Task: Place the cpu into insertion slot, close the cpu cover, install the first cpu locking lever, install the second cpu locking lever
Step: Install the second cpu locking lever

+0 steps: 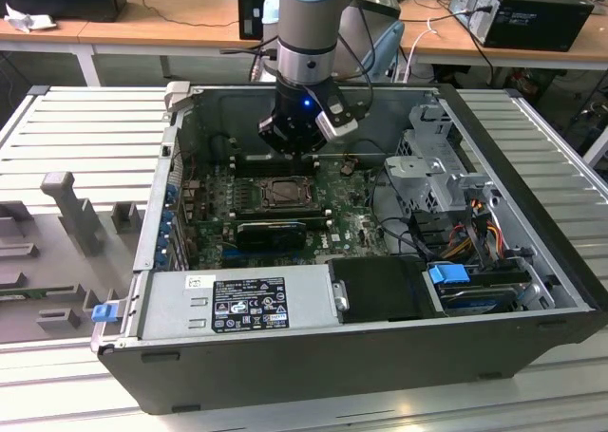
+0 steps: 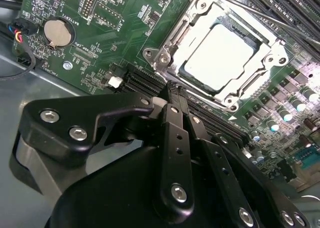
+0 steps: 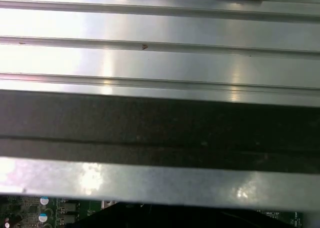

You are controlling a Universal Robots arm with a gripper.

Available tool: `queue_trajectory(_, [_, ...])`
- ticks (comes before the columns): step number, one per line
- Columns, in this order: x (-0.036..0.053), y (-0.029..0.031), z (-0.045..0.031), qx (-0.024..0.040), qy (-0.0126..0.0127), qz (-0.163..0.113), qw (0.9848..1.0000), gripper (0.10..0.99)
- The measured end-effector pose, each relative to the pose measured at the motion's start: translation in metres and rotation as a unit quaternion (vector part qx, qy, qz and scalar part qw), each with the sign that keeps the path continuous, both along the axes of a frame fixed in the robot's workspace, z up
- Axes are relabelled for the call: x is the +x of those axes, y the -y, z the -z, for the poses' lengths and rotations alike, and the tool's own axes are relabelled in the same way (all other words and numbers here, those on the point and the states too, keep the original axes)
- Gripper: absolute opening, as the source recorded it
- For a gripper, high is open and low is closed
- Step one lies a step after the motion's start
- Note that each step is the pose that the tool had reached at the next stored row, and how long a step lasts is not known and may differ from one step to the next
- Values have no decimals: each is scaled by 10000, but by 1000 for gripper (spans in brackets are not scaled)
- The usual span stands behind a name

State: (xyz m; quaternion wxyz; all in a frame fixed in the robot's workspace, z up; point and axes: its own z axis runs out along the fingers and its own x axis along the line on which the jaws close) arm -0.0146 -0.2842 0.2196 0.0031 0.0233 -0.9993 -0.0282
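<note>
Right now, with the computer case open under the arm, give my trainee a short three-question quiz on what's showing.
1. True or false: the cpu lies in the insertion slot.
2. The cpu cover is: A) down flat around the chip, B) standing upright, C) lying outside the case.
3. Fill in: the fingers of the end effector are ___ (open or shut).

Key: 1 true; 2 A; 3 shut.
</note>
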Motion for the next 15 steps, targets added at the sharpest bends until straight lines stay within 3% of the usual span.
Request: queue_trajectory(15, [0, 37, -1, -1, -1, 0, 10000, 106])
